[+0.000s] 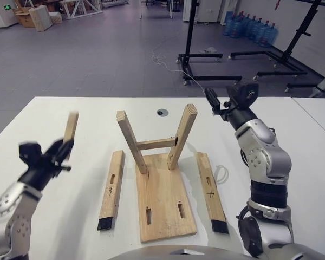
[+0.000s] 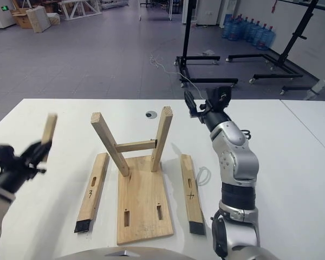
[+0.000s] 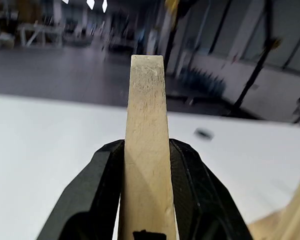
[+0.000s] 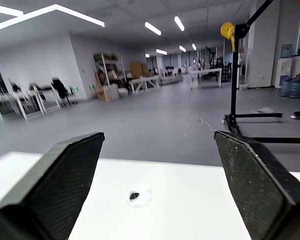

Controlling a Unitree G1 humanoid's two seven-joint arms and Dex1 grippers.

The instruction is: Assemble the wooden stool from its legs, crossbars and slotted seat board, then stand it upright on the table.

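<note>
The slotted seat board [image 1: 163, 201] lies flat in the middle of the white table [image 1: 59, 216]. Two legs [image 1: 131, 140] joined by a crossbar [image 1: 156, 144] stand in its far slots, splayed outward. A loose slotted leg [image 1: 111, 189] lies to the board's left and another leg [image 1: 212, 192] to its right. My left gripper [image 1: 57, 153] is raised over the table's left side, shut on a wooden piece [image 3: 146, 150] that points up and away. My right gripper [image 1: 223, 101] hangs open and empty above the far right of the table, with its fingers [image 4: 72, 170] wide apart.
A small round hole [image 1: 162, 112] marks the table's far middle. A thin white loop [image 1: 222, 174] lies by the right leg. A second table [image 1: 319, 111] adjoins on the right. Black stands [image 1: 206, 57] and water bottles [image 1: 254, 27] occupy the floor beyond.
</note>
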